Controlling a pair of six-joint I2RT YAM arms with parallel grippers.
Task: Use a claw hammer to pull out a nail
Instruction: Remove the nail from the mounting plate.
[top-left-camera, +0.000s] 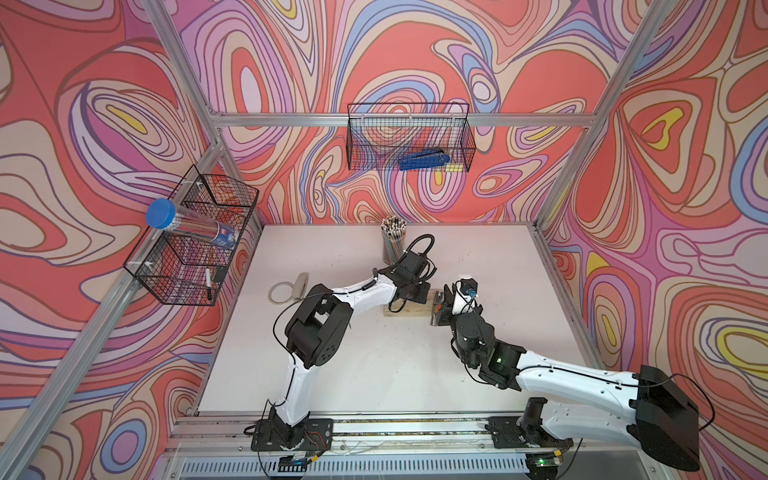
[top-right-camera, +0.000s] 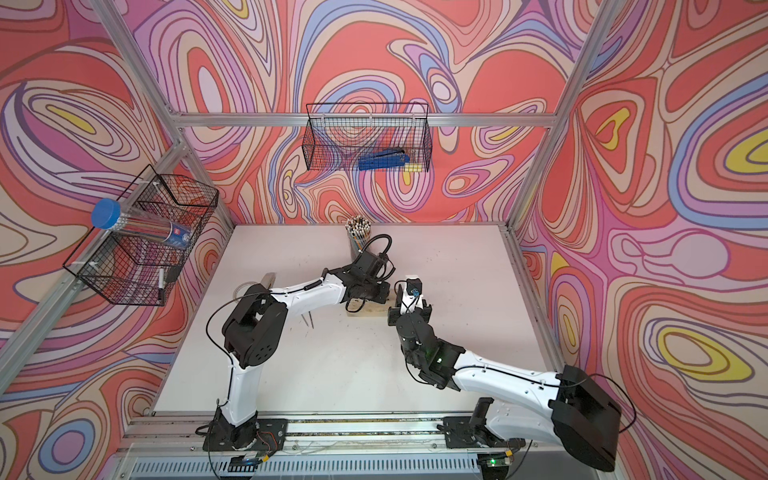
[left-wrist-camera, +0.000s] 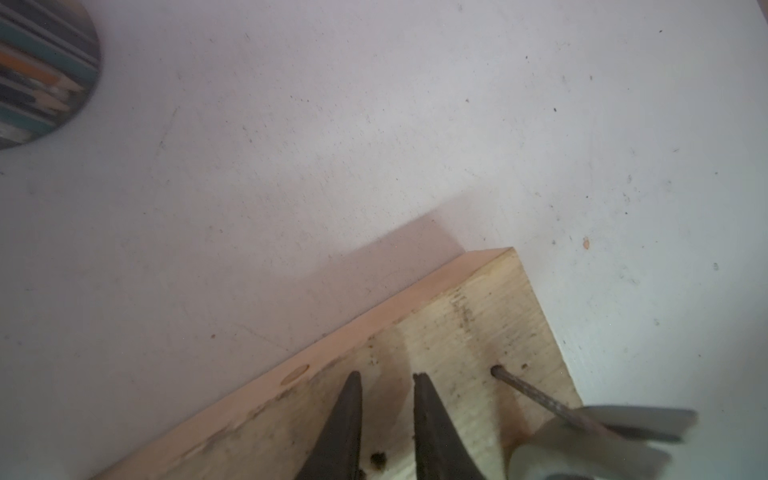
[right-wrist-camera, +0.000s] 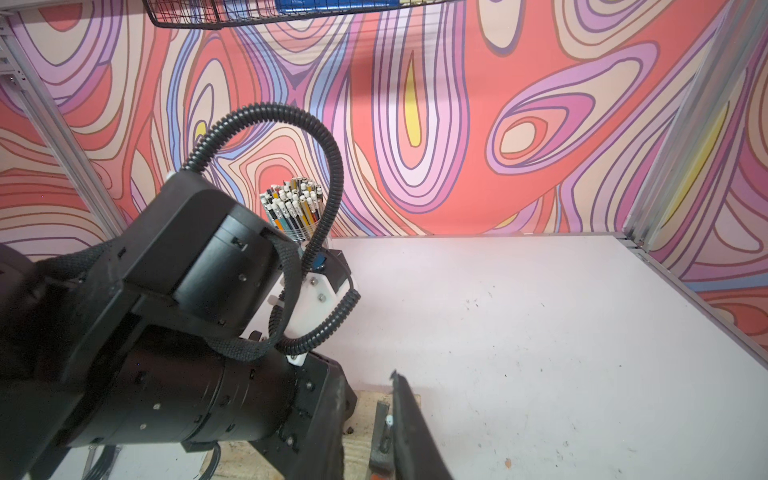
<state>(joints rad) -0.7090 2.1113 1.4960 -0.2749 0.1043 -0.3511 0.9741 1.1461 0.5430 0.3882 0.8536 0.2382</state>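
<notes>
Right end effector (top-left-camera: 444, 303) is gripping the claw hammer (left-wrist-camera: 640, 419) at the right end of the wooden block (left-wrist-camera: 478, 316).
The hammer's silver claw is hooking around the leaning nail (left-wrist-camera: 536, 392) at the block's right end. In a top view the part that shows is running from near to far, silver head nearest, then the orange neck (top-left-camera: 437, 308). The rest of the handle is hiding under the right end effector, which is squeezing tight on it. The left end effector (left-wrist-camera: 387, 376) is holding nothing: its fingers are standing a little apart, tips resting on the block. A clear cup (top-left-camera: 392, 245) far back on the tabletop (top-left-camera: 374, 365) is holding pencils. The far wall basket (top-left-camera: 409, 137) is holding a blue tool (top-left-camera: 424, 158). The left wall basket (top-left-camera: 195, 249) is holding a tube with a blue lid (top-left-camera: 162, 212).
</notes>
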